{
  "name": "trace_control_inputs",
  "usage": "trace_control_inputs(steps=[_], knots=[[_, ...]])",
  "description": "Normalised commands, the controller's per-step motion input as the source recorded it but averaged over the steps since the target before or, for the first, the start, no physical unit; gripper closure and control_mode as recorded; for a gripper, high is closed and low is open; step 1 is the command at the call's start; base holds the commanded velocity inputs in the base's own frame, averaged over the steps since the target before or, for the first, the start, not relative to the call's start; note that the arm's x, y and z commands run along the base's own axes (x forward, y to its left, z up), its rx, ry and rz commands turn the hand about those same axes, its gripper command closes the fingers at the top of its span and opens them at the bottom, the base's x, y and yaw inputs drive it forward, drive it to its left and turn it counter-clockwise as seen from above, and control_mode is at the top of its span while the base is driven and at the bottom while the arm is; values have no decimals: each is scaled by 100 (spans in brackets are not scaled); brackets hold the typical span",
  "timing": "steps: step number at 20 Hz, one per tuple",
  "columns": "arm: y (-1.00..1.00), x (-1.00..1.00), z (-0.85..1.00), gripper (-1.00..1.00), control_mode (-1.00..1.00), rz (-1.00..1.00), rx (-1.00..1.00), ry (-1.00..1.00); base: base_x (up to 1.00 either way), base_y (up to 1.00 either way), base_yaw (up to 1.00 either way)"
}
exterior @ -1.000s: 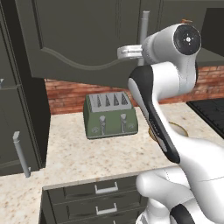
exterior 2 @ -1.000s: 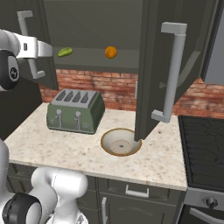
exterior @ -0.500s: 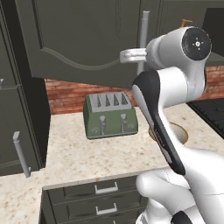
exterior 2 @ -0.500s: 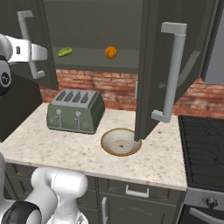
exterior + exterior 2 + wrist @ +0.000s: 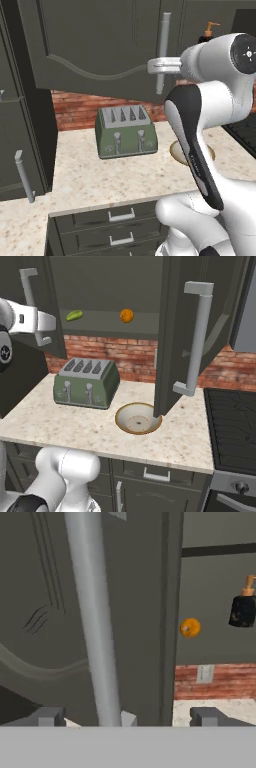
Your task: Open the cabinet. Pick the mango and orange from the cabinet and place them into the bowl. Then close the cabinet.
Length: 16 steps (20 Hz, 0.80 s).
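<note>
Both doors of the cabinet [image 5: 107, 286] stand swung out. On its shelf lie the green-yellow mango [image 5: 74, 315] and, to its right, the orange [image 5: 126, 315], which also appears as orange [image 5: 190, 627] past the door edge. The bowl [image 5: 138, 418] sits on the counter right of the toaster; the arm half hides the bowl [image 5: 176, 150]. My gripper [image 5: 156, 65] is at the left door's silver handle [image 5: 163, 50]. In the hand view the gripper [image 5: 127, 717] is open, with the handle [image 5: 92, 622] standing between the fingertips [image 5: 47, 716] and apart from them.
A green toaster [image 5: 87, 383] stands on the speckled counter [image 5: 60, 421] under the cabinet. The open right door [image 5: 172, 356] and its handle [image 5: 197, 341] hang over the bowl's right side. A dark soap dispenser [image 5: 244, 607] stands further right. A stove [image 5: 232, 416] borders the counter.
The gripper's fingers have spread wide and let go of the left door's handle. The hand has shifted slightly; the doors stay open.
</note>
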Motion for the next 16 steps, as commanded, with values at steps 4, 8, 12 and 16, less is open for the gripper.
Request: trace_control_inputs(steps=[4,8,12,16], knots=[[-54,0,0,-100,-100,0,16,0,0,0,0],[-50,0,0,-100,-100,0,16,0,0,0,0],[-36,0,0,-100,-100,3,13,5,0,0,0],[-12,9,0,-100,-100,11,7,6,0,0,0]])
